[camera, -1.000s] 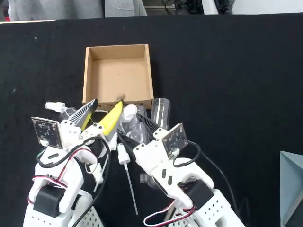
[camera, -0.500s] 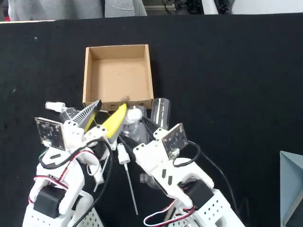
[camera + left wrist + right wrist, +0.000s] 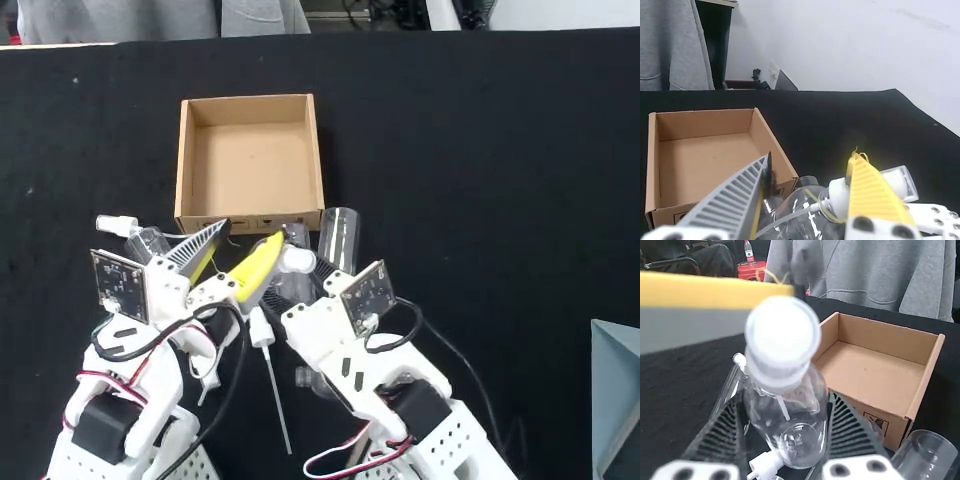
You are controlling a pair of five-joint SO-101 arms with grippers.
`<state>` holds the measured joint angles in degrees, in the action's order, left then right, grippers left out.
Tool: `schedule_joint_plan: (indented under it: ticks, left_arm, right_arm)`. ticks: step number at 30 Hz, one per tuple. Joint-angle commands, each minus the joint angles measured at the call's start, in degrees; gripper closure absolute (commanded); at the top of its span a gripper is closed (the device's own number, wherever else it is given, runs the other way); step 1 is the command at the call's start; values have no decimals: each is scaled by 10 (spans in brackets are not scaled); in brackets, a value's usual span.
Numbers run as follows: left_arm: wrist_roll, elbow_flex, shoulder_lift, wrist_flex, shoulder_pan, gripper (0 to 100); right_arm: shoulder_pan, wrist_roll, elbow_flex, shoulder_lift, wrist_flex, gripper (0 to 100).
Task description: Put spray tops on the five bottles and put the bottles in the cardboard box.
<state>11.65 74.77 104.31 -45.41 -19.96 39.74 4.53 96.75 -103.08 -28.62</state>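
Bottle point(image 3: 790, 407), clear plastic with a white spray top point(image 3: 782, 340), is clamped in my right claw point(image 3: 785, 422), just in front of the cardboard box point(image 3: 250, 110). My left claw point(image 3: 811, 160) is wide apart next to the top. I think the bottle is light, slippery and squashy, so I should grip its middle gently.

- The cardboard box point(image 3: 250, 160) sits upper centre-left in the high view, on the table point(image 3: 480, 150).
- Just below its front wall, the capped bottle point(image 3: 292, 272) is gripped between the fingers of the right gripper point(image 3: 290, 283).
- The left gripper point(image 3: 250, 232) is left of it, fingers spread, tips at the box's front wall.
- An open bottle point(image 3: 338, 240) lies just right of the box's lower right corner.
- Another bottle point(image 3: 140, 238) lies near the box's lower left corner.
- A loose spray top point(image 3: 263, 335) lies between the two arms, its tube pointing toward the lower edge.
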Motion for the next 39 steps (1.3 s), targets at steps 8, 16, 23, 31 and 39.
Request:
schedule_joint_plan:
  ticks: [8,16,23,31,39]
  left_arm:
    - [-11,-7,-2,-8,-15,770]
    - [-13,-6,-5,-9,-15,770]
    - [-47,-5,-5,-9,-19,770]
    - [-47,-9,-3,-9,-12,770]
    - [-47,-17,-2,0,57,770]
  right_arm:
    - [4,1,-8,-50,16,977]
    - [4,1,-10,-52,0,977]
    - [4,0,-10,-52,-2,977]
    - [4,0,-11,-52,-1,977]
    - [4,0,-10,-52,-2,977]
